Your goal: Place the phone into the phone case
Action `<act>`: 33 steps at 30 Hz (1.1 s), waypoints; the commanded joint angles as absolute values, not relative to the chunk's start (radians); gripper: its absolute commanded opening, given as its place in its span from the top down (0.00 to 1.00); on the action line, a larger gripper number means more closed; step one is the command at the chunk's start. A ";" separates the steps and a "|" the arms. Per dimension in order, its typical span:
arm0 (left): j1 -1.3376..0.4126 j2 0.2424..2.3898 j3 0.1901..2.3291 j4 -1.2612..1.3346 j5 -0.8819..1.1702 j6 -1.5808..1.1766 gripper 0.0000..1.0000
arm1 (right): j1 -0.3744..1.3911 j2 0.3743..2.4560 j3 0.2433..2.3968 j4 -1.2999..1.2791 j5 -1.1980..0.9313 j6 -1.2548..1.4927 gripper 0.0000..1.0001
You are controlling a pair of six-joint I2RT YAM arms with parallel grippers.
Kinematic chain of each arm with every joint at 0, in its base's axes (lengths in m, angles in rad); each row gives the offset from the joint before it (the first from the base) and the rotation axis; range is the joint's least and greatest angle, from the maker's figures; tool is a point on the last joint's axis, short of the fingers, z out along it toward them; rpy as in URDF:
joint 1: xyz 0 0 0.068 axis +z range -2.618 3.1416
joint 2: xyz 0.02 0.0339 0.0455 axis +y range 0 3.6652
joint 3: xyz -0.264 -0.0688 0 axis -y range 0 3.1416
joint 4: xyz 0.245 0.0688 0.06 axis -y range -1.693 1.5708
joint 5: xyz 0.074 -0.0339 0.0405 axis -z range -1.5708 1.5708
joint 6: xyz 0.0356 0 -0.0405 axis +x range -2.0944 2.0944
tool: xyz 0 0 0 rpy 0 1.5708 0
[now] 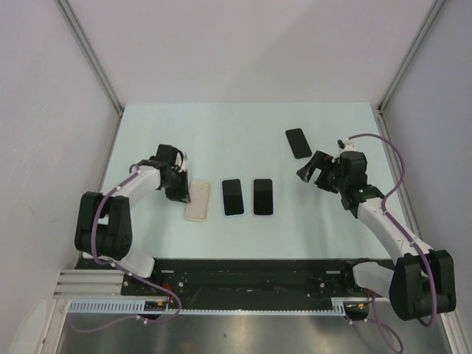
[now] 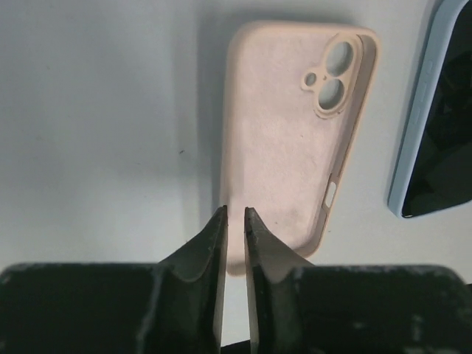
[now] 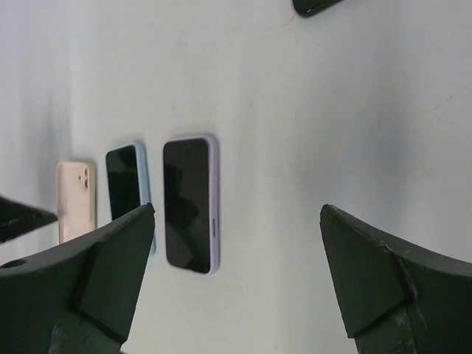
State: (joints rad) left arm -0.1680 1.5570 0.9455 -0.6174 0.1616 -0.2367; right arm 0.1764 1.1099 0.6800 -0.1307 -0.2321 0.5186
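From above: a pale green counter point(image 1: 243, 125), with a beige phone case point(image 1: 198, 200) lying flat left of centre. Just right of it, side by side with a gap between, a blue-cased phone point(image 1: 232, 197) and a lilac-cased phone point(image 1: 262, 197), both screen up. Farther back and to the right, a bare black phone point(image 1: 298, 142), slightly askew, well apart from the case. Left tool point(image 1: 181, 192) down at the case's left edge. Right tool point(image 1: 313, 175) near the black phone's near end, apart from it.

From the left wrist: phone case point(image 2: 284, 140) open side up, soft lining showing, camera cut-out at the far end. Fingers point(image 2: 210, 251) almost together, only a thin slit between them, over the case's left rim near its near corner. Edge of the blue-cased phone point(image 2: 435, 125) at the right, close to the case but not touching.

From the right wrist: right tool point(image 3: 237, 214) spread wide over bare counter, one dark finger point(image 3: 96, 273) at each side of the view. Beyond, in a row, lilac-cased phone point(image 3: 190, 203), blue-cased phone point(image 3: 125, 184), then phone case point(image 3: 76, 199). Corner of the black phone point(image 3: 313, 6) cut off at the top edge.
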 commanded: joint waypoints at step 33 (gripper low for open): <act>-0.239 1.173 0.830 -0.486 0.196 -0.301 0.00 | 0.071 2.092 1.311 0.307 -0.133 0.583 0.09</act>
